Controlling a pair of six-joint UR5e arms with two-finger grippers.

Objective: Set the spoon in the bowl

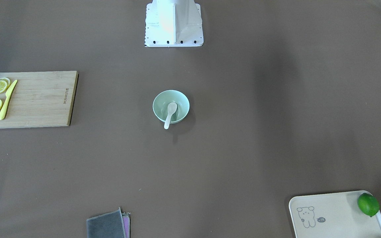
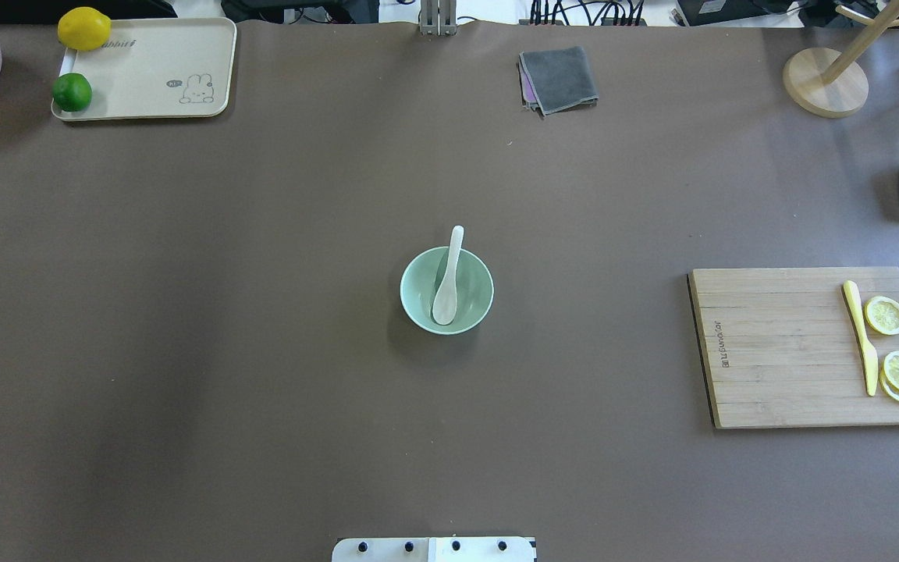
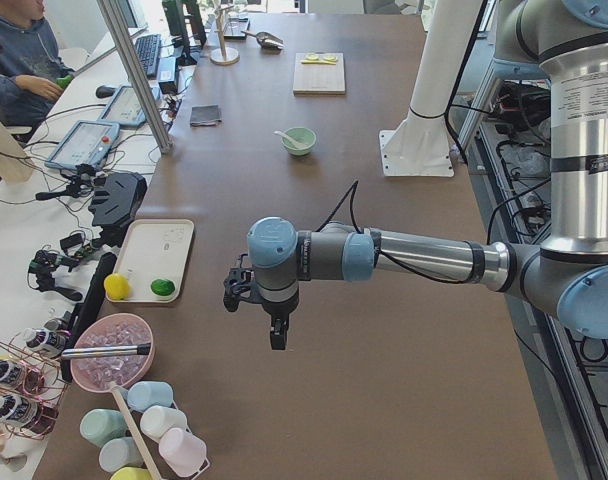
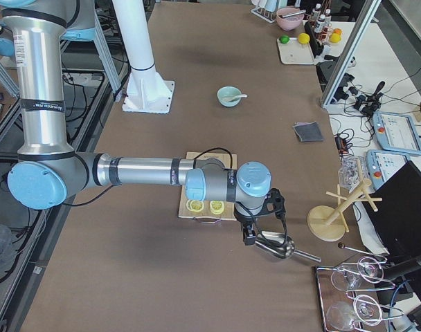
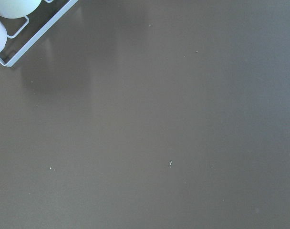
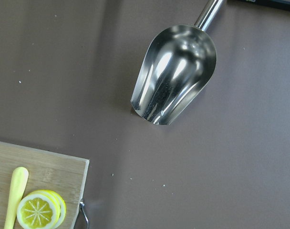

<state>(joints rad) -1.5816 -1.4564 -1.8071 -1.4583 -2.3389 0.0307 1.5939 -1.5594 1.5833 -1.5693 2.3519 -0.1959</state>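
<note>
From the front, the spoon point(image 1: 170, 114) lay in the bowl point(image 1: 183, 105), handle over its rim. From the left side, the left gripper point(image 3: 275, 338) hung above the counter point(image 3: 384, 400). From the right side, the right gripper point(image 4: 250, 237) hung by a scoop point(image 4: 276, 247); I cannot tell whether either was apart or together.

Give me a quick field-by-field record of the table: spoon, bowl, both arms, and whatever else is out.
spoon: head inside the bowl, handle propped on the far rim, pointing away from the robot
bowl: upright, mid-table
left arm: out toward the tray end, far from the bowl; jaws unclear
right arm: over the metal scoop beside the board; jaws unclear
board: holds knife and lemon slices
task: looks done
</note>
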